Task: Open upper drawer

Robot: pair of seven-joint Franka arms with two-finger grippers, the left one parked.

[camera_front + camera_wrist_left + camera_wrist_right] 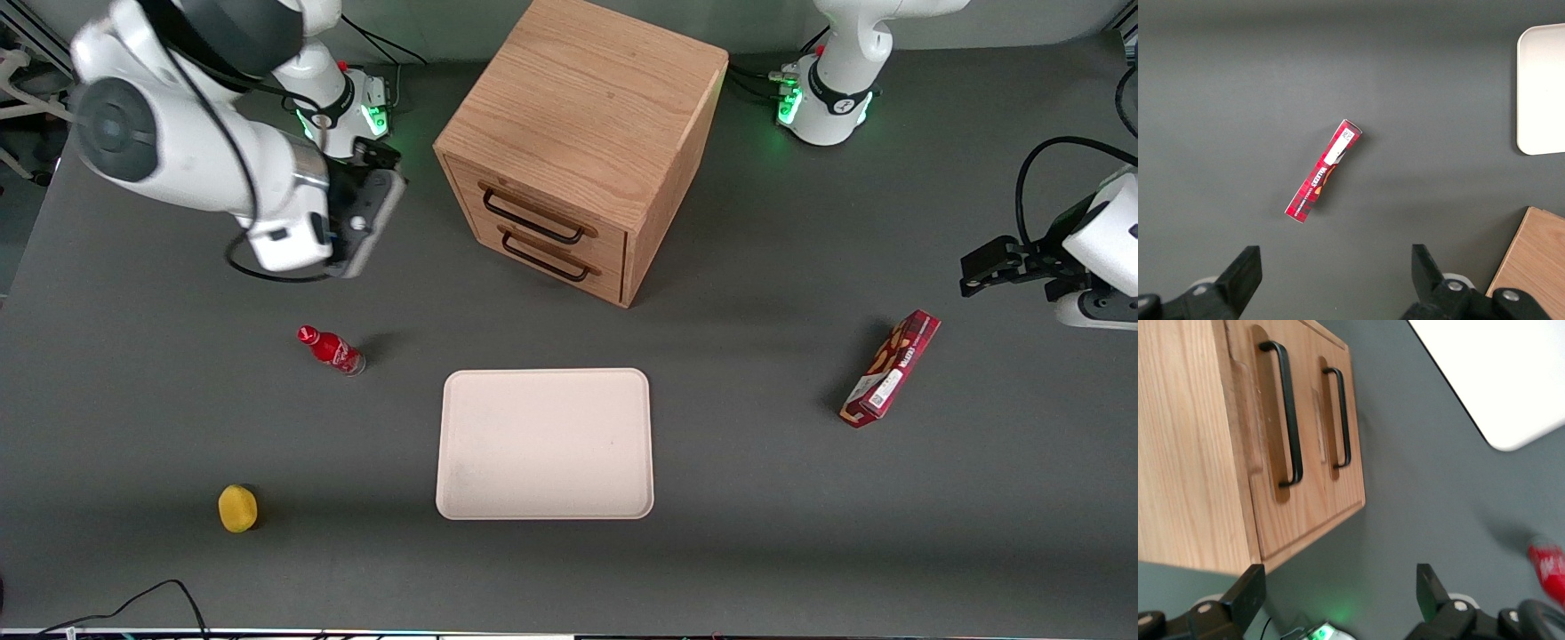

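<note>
The red snack box [1323,171] carries white lettering and a white label, none of it legible; the red bottle [331,349] shows an unreadable white script.

the gripper [1338,593] hangs over the grey worktop [1425,507], jaws spread wide, apart from the oak cabinet [1191,440]. the upper drawer [1271,427] is closed, flush with the bottom drawer [1335,420]. a white tray [1498,373] and a blurred red bottle [1548,563] lie nearby.
</note>
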